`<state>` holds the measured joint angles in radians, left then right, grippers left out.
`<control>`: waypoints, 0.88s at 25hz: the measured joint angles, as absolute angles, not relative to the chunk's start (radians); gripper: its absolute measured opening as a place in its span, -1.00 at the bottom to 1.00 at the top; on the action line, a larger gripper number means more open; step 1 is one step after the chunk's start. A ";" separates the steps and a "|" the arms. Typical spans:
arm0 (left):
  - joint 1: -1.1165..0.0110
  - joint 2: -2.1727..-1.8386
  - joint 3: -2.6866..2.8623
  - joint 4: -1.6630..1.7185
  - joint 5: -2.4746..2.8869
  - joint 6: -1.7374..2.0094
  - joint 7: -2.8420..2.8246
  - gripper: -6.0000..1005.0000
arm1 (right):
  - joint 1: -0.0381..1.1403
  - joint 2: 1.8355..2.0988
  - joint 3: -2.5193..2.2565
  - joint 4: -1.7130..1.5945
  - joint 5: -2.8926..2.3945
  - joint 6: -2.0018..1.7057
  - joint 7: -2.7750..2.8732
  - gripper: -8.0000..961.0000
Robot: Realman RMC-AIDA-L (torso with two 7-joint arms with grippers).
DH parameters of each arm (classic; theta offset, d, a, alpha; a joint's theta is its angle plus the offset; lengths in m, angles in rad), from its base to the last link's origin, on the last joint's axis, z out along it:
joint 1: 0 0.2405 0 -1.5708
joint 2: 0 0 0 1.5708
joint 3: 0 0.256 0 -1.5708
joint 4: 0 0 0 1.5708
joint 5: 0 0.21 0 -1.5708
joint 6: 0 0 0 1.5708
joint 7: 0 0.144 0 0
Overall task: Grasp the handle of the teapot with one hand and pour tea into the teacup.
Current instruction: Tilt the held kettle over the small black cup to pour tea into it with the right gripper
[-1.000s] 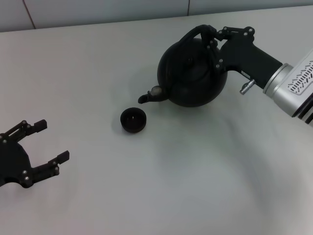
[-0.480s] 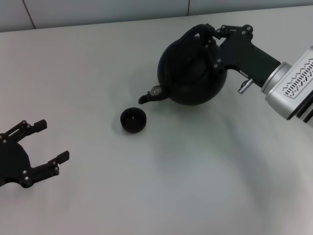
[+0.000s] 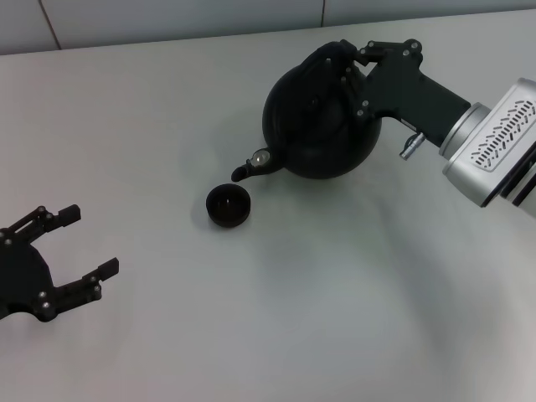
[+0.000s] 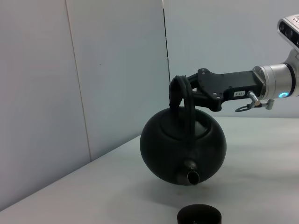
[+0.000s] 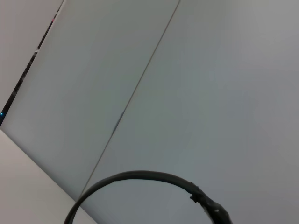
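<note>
The round black teapot (image 3: 314,126) hangs above the table, held by its arched handle (image 3: 331,57). My right gripper (image 3: 352,63) is shut on that handle from the right. The stubby spout (image 3: 251,166) points down-left, just above and right of the small black teacup (image 3: 229,205). In the left wrist view the teapot (image 4: 183,145) floats clear of the table, spout (image 4: 190,175) over the teacup (image 4: 199,215) rim. The right wrist view shows only a dark curved handle (image 5: 140,177) against the wall. No tea is visible. My left gripper (image 3: 79,243) rests open at the near left.
A grey table (image 3: 268,318) stretches around the objects. A panelled wall (image 4: 93,70) stands behind it. My right arm's silver forearm (image 3: 494,142) reaches in from the right edge.
The right gripper has carried the teapot slightly left, tipping it so the spout sits closer over the teacup. The left gripper has not moved.
</note>
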<state>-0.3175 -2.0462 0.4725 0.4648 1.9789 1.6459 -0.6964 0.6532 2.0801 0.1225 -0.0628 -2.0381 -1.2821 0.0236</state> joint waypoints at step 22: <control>-0.321 -2.046 0.471 0.465 1.979 1.646 -0.696 0.71 | 0.657 2.080 0.119 -0.069 -2.040 -1.279 -0.003 -0.83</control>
<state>-0.3211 -2.0462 0.4709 0.4648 1.9788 1.6456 -0.6964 0.6570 2.0801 0.1192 -0.0688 -2.0401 -1.2790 -0.0031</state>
